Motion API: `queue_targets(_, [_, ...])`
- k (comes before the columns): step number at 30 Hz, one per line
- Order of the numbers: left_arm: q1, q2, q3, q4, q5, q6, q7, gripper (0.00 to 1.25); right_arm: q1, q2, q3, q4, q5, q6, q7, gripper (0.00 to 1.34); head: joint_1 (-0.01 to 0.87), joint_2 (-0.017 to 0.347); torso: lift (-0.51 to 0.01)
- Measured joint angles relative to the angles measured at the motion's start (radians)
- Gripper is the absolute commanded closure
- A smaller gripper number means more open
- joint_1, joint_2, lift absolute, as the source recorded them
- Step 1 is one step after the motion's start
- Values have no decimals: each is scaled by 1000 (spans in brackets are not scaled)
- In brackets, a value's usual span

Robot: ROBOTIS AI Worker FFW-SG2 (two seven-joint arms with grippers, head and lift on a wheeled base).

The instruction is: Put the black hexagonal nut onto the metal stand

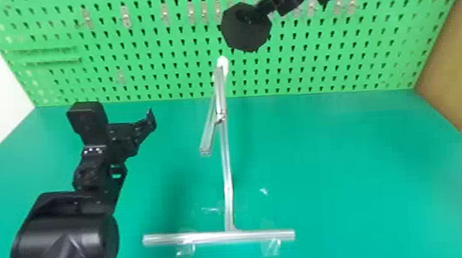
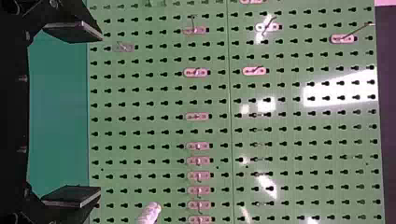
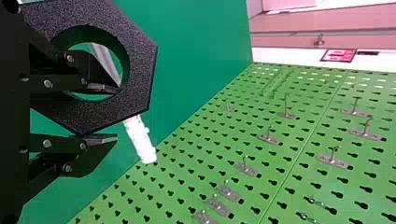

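Note:
In the head view my right gripper (image 1: 256,14) comes in from the top right, shut on the black hexagonal nut (image 1: 242,38). The nut is apart from the metal stand (image 1: 226,169), up and to the right of its white tip (image 1: 222,64). My right gripper (image 3: 116,112) pinches one side of the nut (image 3: 140,51) in the right wrist view, one finger inside the hole and the other against the outer edge. The white tip (image 3: 141,142) appears past the nut's edge. Left of the stand, my left gripper (image 1: 142,124) is open; its fingers are wide apart in the left wrist view (image 2: 77,114).
A green pegboard (image 1: 160,46) with small hooks rises behind the green table (image 1: 339,162). Clear tape pieces (image 1: 272,247) lie by the stand's base bar. Cardboard (image 1: 452,67) stands at the right edge. The stand's angled side bar (image 1: 208,135) points toward the left arm's side.

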Motion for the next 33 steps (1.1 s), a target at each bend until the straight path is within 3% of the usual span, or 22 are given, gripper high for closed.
queue_targets(17, [-11,6,-11,0,-6,12,0,128,-70,70,136,82,-41,-18,79,1085,693,81,-1])
queue_targets(33, [-15,7,-17,0,-6,18,0,128,-73,90,156,118,-70,-60,97,1085,693,81,-1])
